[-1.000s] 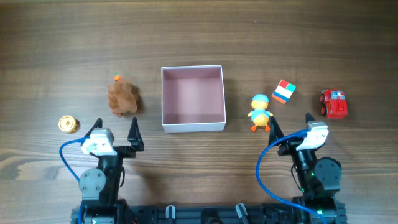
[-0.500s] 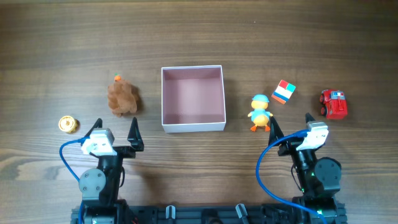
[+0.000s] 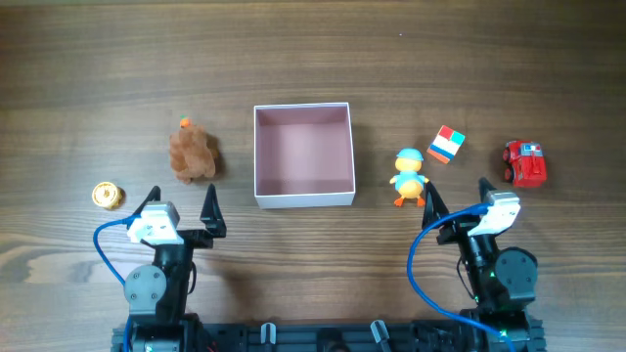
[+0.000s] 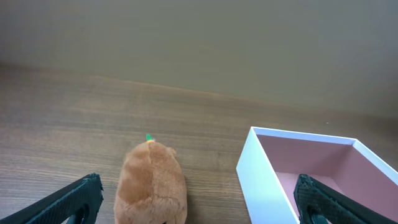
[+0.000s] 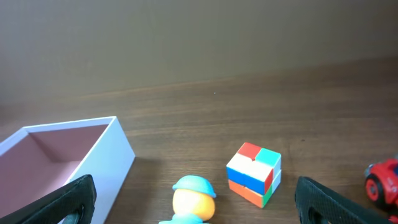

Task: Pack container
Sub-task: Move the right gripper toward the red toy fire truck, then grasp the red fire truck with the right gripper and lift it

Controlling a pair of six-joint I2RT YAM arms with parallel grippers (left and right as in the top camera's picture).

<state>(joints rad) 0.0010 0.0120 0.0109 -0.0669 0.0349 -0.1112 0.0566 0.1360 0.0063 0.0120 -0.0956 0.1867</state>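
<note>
The container (image 3: 257, 166) is a square white-walled box with a dusty-pink floor at the table's middle, with no toy inside; it also shows in the left wrist view (image 4: 264, 177) and the right wrist view (image 5: 111, 155). A brown plush toy (image 3: 192, 152) lies left of it, also in the left wrist view (image 4: 152, 185). A yellow duck figure with a blue cap (image 3: 409, 176), a colour cube (image 3: 447, 144) and a red toy car (image 3: 525, 162) lie to its right. A gold coin-like toy (image 3: 108, 196) lies far left. My left gripper (image 3: 182, 207) and right gripper (image 3: 456, 198) are open and empty near the front edge.
Both arm bases with blue cables stand at the table's front edge. In the right wrist view the duck (image 5: 193, 199) and the cube (image 5: 254, 173) lie between the fingers' span, with the car (image 5: 384, 180) at the right edge.
</note>
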